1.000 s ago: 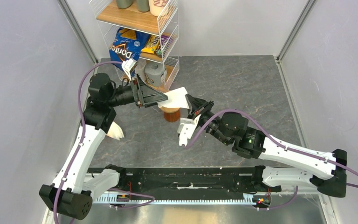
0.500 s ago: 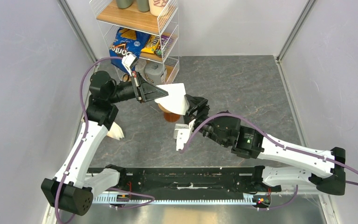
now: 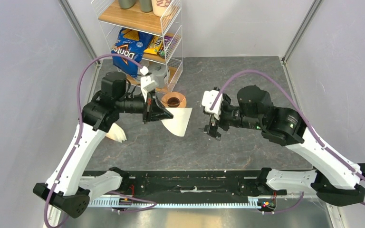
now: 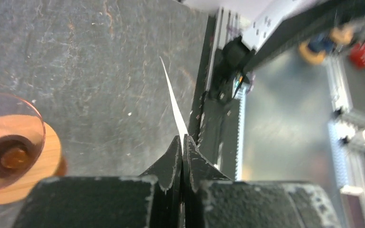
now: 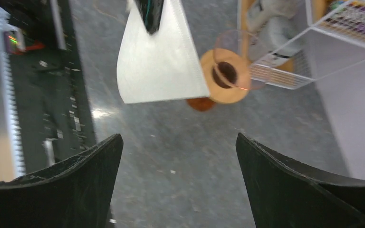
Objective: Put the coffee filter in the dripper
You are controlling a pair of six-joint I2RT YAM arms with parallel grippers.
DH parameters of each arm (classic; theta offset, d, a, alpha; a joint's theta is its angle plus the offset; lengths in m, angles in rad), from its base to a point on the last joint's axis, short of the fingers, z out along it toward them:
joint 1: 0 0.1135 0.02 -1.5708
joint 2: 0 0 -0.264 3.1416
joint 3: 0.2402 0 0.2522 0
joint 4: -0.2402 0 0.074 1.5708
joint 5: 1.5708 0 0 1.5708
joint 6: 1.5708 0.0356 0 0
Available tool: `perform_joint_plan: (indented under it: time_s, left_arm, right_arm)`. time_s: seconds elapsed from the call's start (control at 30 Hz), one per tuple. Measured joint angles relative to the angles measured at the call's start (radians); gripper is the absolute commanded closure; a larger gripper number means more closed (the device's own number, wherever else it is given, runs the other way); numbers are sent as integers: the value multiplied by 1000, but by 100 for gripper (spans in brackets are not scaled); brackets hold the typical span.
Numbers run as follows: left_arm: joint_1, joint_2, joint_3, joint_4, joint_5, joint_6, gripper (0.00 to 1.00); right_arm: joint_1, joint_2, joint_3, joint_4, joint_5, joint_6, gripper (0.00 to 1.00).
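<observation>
Grey worktop: my left pincer pinches the coffee filter, dripper just beyond it; right pincer gapes wide, apart.

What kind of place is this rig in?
Likely a walled robot test cell staged as a pantry corner: plain grey walls, a wire shelf of snack bags, a dripper on a stone-look table.
</observation>
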Motion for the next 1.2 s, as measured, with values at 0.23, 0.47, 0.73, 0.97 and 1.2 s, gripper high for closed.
perform_joint_plan:
  time_s: [0.23, 0.47, 0.73, 0.97, 1.2]
  left_arm:
    - [-136, -8, 57, -228, -50, 453, 98]
    - [-234, 5, 100, -290, -88, 628, 98]
    - [-304, 42, 135, -314, -115, 681, 98]
    - [-307, 53, 140, -227, -164, 535, 97]
    - [-304, 49, 140, -154, -249, 354, 41]
  right_arm:
    - [-53, 96, 44, -48, -212, 196, 10]
    - [-53, 143, 56, -69, -301, 253, 16]
    - [-53, 180, 56, -62, -335, 274, 52]
    - [-53, 195, 55, -61, -343, 246, 100]
    - [-58, 193, 44, -32, -339, 253, 100]
